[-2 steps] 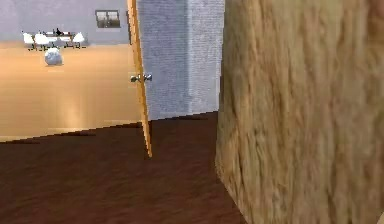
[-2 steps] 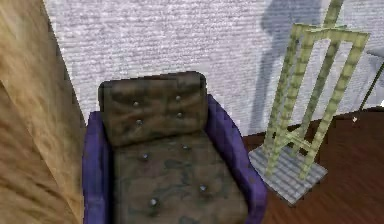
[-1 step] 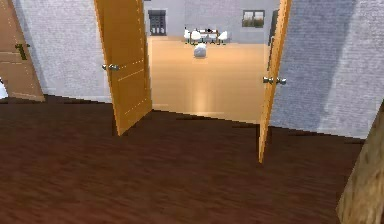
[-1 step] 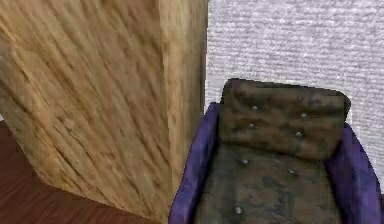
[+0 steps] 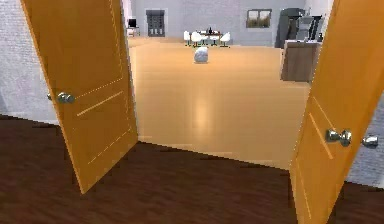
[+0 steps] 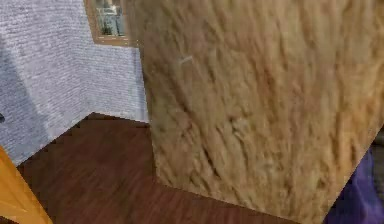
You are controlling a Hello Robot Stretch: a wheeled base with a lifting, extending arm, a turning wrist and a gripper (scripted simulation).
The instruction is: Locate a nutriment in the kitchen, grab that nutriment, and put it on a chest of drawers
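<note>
Doors (image 5: 85,80) ajar ahead, perhaps a dining set (image 5: 207,38) beyond; sideways, rough wooden slab (image 6: 260,100), brick wall (image 6: 60,70); pincer state untellable.

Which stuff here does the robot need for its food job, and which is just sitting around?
For the job: orange doors, the way onward; brown cabinet, maybe drawers.
Just lying about: round grey thing, white table, wall picture, window.

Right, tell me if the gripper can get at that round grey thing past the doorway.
Probably not from here: the round grey thing lies far across the light floor beyond the open orange doors, and a wood-grain panel stands close on the arm's side.
</note>
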